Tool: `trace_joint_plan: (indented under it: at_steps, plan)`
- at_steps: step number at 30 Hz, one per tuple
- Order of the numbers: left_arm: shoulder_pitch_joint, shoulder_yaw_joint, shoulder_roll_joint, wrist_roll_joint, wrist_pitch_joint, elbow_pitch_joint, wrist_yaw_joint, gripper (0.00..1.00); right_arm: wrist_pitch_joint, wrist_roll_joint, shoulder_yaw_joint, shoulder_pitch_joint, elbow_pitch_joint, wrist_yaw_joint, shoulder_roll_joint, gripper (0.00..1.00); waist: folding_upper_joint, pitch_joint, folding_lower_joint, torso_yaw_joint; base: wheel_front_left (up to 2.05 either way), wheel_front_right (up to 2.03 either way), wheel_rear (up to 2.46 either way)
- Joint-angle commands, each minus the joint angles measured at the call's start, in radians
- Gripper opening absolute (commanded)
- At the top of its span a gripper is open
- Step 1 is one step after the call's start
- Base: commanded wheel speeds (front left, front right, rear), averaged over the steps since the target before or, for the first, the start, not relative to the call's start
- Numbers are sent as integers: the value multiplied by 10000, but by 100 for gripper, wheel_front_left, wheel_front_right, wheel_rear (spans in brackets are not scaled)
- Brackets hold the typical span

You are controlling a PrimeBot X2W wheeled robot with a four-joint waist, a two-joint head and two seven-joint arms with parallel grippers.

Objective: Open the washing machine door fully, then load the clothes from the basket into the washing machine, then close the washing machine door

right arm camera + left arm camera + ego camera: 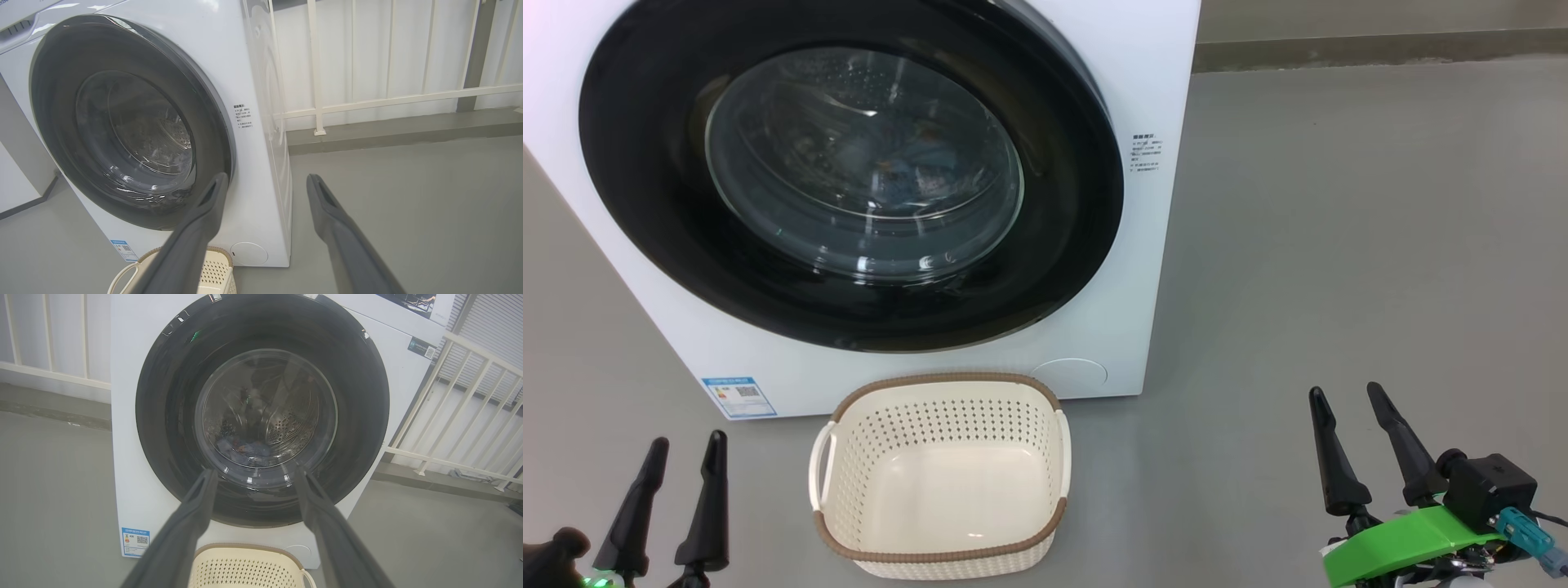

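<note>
The clothes [249, 451] are seen through the washing machine door [849, 163], low in the drum [286, 428], as blue cloth. The door is shut on the washing machine [1152, 98]. The basket [943, 420] is set on the floor [1339, 245] at 6 o'clock of the door, just beside the machine, and its bare bottom is seen. The left tool [686, 441] is held at 9 o'clock of the basket. The right tool [1346, 392] is held at 3 o'clock, well apart from it. Both tools are spread wide, with fingers pointed to 12 o'clock, and nothing is held.
</note>
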Motion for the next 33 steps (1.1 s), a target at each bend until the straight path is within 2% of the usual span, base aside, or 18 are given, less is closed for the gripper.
trace_joint_plan:
  at_steps: [1,33]
  plan:
    - [-214,367,357,-117,-65,-137,-21,100,-119,-35,191,-250,-196,-25,-68,100,0,-1,0,20,0,0,0]
    - [-286,391,388,-169,-65,-3,-21,100,-122,-68,139,-284,-226,-25,123,100,0,-28,0,187,0,0,0]
